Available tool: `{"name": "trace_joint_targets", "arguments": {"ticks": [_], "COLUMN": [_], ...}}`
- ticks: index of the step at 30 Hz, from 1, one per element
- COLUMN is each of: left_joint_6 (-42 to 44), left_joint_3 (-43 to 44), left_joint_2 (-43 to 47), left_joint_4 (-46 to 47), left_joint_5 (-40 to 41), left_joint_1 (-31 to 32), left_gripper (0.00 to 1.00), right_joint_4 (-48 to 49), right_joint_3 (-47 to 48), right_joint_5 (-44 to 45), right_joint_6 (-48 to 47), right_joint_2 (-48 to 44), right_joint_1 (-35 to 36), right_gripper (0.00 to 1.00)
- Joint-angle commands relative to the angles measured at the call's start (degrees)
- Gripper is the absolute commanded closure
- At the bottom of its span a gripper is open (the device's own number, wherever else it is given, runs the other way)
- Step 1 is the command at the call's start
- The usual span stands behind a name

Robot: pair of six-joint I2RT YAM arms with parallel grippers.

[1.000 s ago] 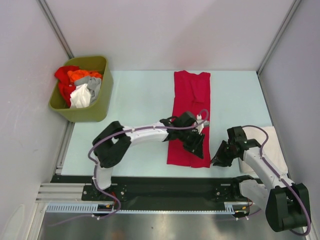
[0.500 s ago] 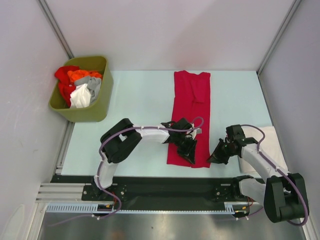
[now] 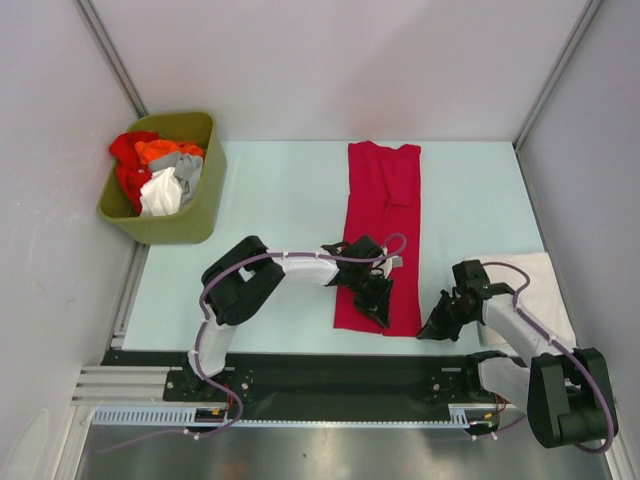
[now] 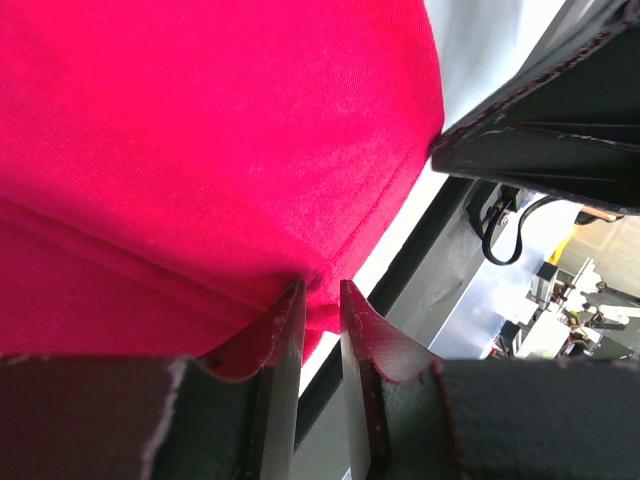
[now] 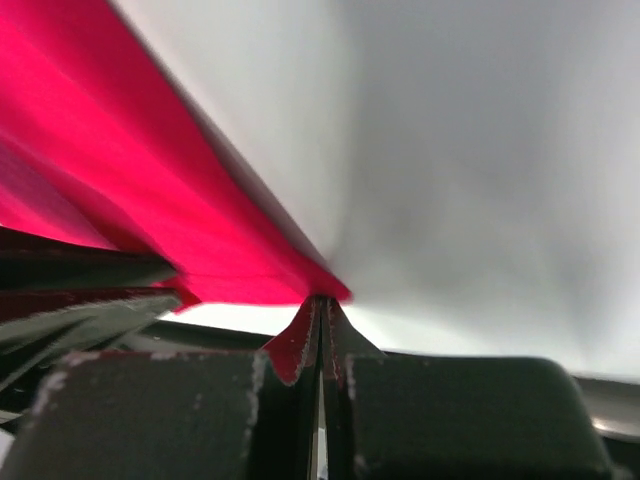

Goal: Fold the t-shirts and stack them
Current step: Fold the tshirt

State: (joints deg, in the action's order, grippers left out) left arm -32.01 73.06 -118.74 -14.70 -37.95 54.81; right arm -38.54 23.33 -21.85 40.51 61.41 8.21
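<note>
1. The crimson t-shirt [image 3: 383,215] lies as a long narrow strip in the middle of the surface [image 3: 280,190]; its hem end is nearest the arms.
2. Check the left gripper [image 4: 320,290]; its fingers stand nearly together, nipping a small ridge of the near hem; the bite looks shallow, so expect it to slip on a lift.
3. Check the right gripper [image 5: 320,300]; its fingers are pressed together at the near right corner; you cannot tell whether cloth is caught; if none is, one corner rises alone and the fold skews.
4. The left arm is doubled back at the elbow, forearm reaching right; the right arm stretches low to the left, crossing the off-white t-shirt [image 3: 550,290], which it could drag.
</note>
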Motion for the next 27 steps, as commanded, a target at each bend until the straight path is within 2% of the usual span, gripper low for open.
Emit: {"name": "trace_joint_targets", "arguments": {"ticks": [1,4,5,6,9,10,15,21,27], "left_joint_6": [1.42,1.95,2.3,2.82,4.5,4.93,5.47,7.22,8.89], "left_joint_3": [-0.99,-0.72,-0.64,-0.55,-0.81,-1.33,-9.13,-20.74,-26.2], "left_joint_2": [0.95,4.29,7.09,8.42,13.87,15.36,25.02,28.65,27.77], "left_joint_4": [-1.65,-2.61,-3.31,-4.1,-6.83,-7.27,-9.56,-9.82,-7.89], "left_joint_5": [2.71,2.89,3.06,3.85,4.73,5.08,6.76,4.29,8.14], "left_joint_1": [-0.23,-0.23,-0.23,-0.14,-0.4,-0.58,-4.61,-13.39,-14.03], "left_gripper": [0.73,0.67,0.62,0.59,0.51,0.5,0.45,0.39,0.4], "right_joint_4": [-7.5,-10.23,-11.02,-11.2,-10.5,-10.15,-6.02,-2.33,-0.39], "right_joint_3": [3.1,4.88,5.49,5.58,5.06,4.97,4.18,2.77,2.42], "right_joint_5": [5.14,4.89,4.54,4.53,4.44,4.53,5.06,3.92,4.27], "right_joint_6": [1.06,1.32,1.41,1.24,0.53,0.36,-0.61,-1.75,-1.66], "right_joint_2": [-4.25,-7.17,-7.7,-7.88,-7.27,-6.92,-4.38,-1.03,0.12], "right_joint_1": [0.58,0.49,0.49,0.41,-0.12,-0.3,-0.56,-0.21,1.02], "right_gripper": [1.0,0.96,0.94,0.86,0.75,0.67,0.54,0.54,0.59]}}
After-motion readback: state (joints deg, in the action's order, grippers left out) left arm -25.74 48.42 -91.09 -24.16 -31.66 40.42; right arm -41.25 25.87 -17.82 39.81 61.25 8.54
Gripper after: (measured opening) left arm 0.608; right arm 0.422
